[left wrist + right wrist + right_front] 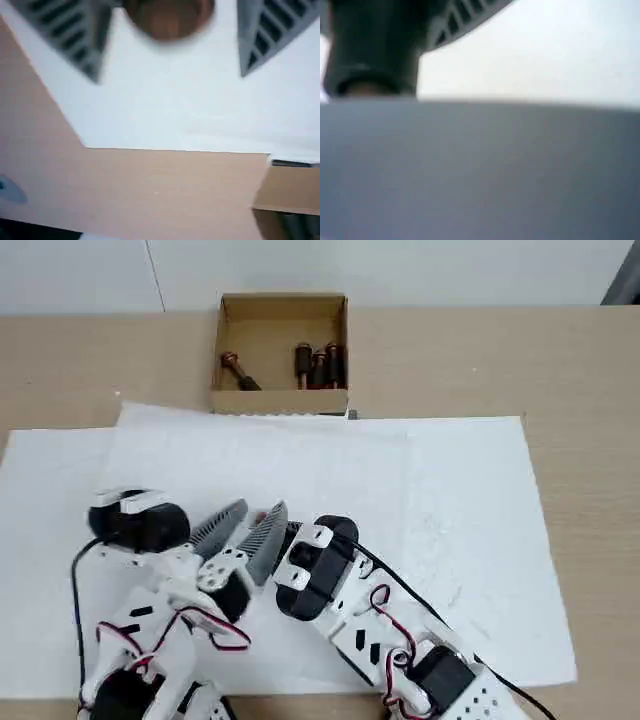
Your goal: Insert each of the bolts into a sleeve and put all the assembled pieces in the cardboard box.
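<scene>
Left hand (264,508) gapes wide, its grey ribbed fingers (75,35) flanking a round copper-brown bolt end (167,17) above the white paper sheet (400,520). Whether the right hand (290,535) grips, I cannot tell; a dark cylindrical sleeve (370,45) sits by it. This looks like the mating step. Next calls for squaring bolt to sleeve, then reaching the brown cardboard box (283,400), well apart.

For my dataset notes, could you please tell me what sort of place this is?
Probably a robotics lab bench: two small arms over a wooden table, white paper sheets, a cardboard box of bolts.
</scene>
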Available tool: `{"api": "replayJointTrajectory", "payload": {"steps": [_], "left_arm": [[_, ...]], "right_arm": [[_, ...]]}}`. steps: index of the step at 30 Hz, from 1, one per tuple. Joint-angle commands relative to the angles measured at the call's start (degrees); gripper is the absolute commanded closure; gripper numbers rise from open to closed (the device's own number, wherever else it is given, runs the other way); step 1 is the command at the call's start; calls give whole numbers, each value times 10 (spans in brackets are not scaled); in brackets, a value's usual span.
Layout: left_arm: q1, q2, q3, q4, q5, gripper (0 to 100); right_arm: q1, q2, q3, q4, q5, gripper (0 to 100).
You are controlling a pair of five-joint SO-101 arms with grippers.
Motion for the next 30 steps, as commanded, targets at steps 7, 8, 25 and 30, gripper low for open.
{"api": "replayJointTrajectory", "payload": {"steps": [7, 8, 25, 30], "left_arm": [[-16, -3, -57, 4, -16, 794], [-16, -3, -64, 7, -23, 794], [-165, -4, 3, 19, -135, 994], [-169, -4, 70, 20, -161, 994]], "right_arm": [[-1, -7, -14, -18, 3, 995], [-1, -7, -14, -18, 3, 995], [130, -7, -14, 35, -48, 995], [187, 4, -47, 63, -124, 995]]}}
